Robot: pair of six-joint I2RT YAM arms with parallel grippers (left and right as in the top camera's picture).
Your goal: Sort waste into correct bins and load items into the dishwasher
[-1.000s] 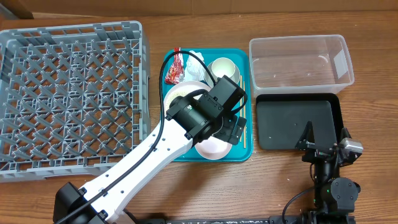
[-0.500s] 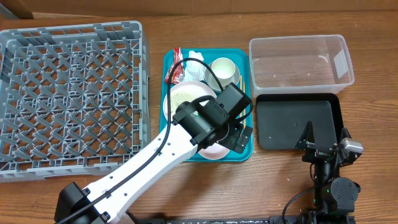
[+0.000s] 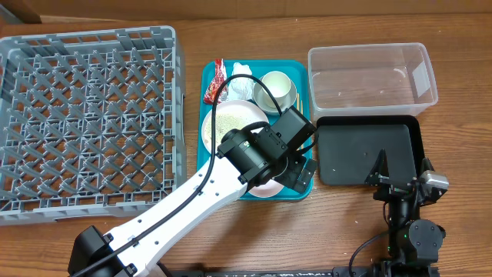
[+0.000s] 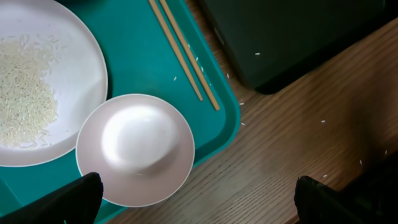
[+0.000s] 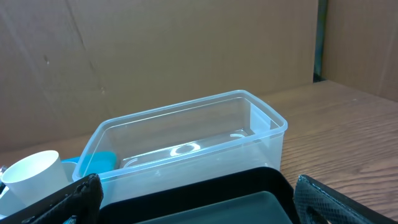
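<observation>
- Left jaws: released, spread wide, grasping nothing; hung over the near right corner of the teal plastic serving tray (image 4: 137, 53).
- Right jaws: released and empty, parked at the bench (image 3: 231, 238) edge, facing the clear plastic rectangular tub (image 5: 193, 137).
- Small pinkish round bowl (image 4: 135, 149): on the teal tray's near corner, its rim just against the large white round plate (image 4: 68, 37) that carries pale rice grains (image 4: 25, 93). It sits off-centre, nearer one fingertip.
- Thin wooden chopsticks (image 4: 183, 53): lying on the tray just beyond the bowl, apart from it.
- Grey plastic lattice dish rack (image 3: 88, 115): left of the tray, nothing in it.
- Shallow black rectangular tray (image 3: 369, 150): right of the teal tray, nothing in it.
- Step in hand, judged: taking the bowl for the rack.
- Handling notes: centre over the bowl's free rim, on the side away from the plate. Put one finger inside and one outside, then close firmly. Lift straight up before swinging left, so the plate, grains and chopsticks stay undisturbed.
</observation>
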